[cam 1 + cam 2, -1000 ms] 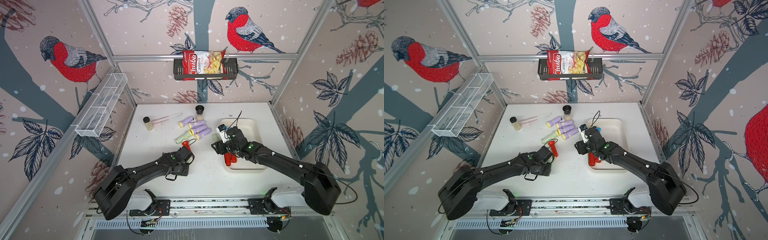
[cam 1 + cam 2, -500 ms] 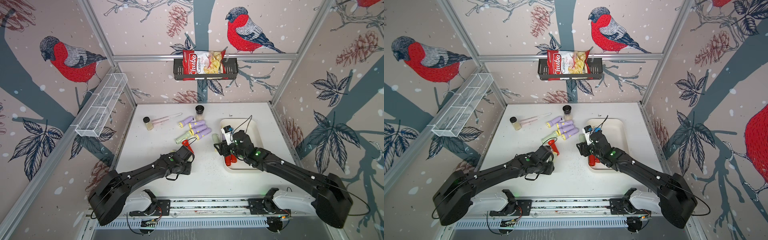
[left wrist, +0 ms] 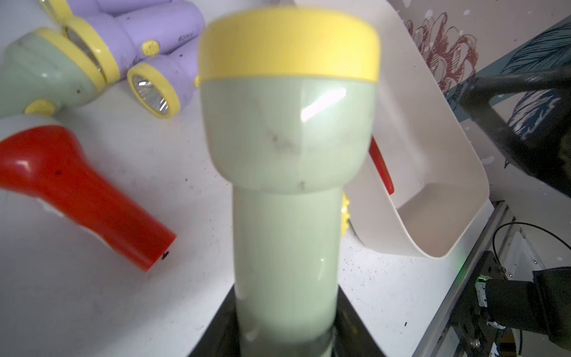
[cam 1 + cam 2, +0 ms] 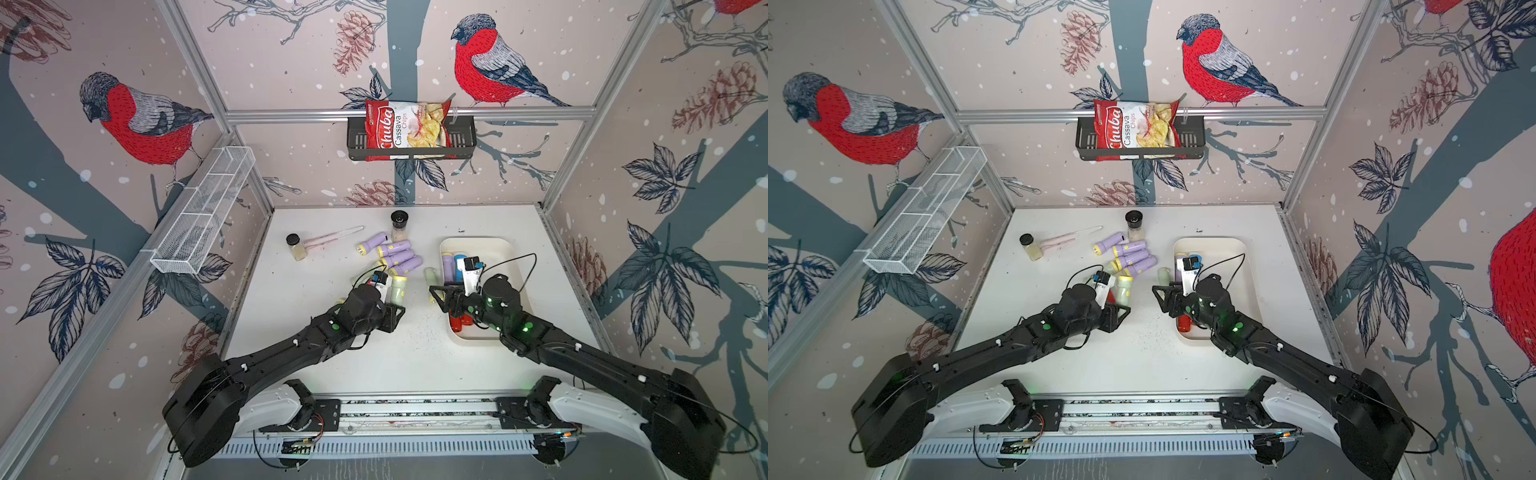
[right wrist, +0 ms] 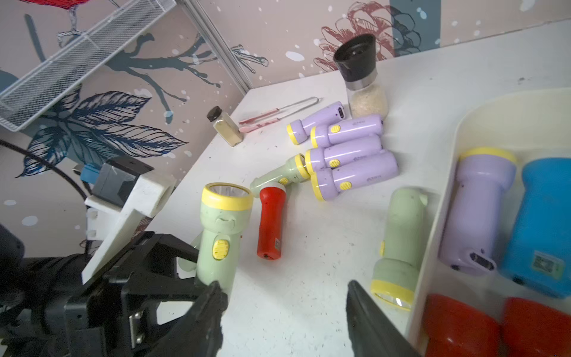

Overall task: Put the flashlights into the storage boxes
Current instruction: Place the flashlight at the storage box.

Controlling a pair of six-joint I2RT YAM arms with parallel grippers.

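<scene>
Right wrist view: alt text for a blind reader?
The right gripper, open and empty, hovers over the white table. The left gripper clamps a pale green flashlight by its tail; a second green flashlight lies beside the cream tray holding lilac, blue and red flashlights.

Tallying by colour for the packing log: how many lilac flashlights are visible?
5. Four lilac flashlights cluster on the table; a fifth lies in the tray beside the blue flashlight. The right arm may hide others there.

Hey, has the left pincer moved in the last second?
Yes. The left pincer has edged away from the base rail, toward the lilac torches, and is shut on a green torch.
</scene>
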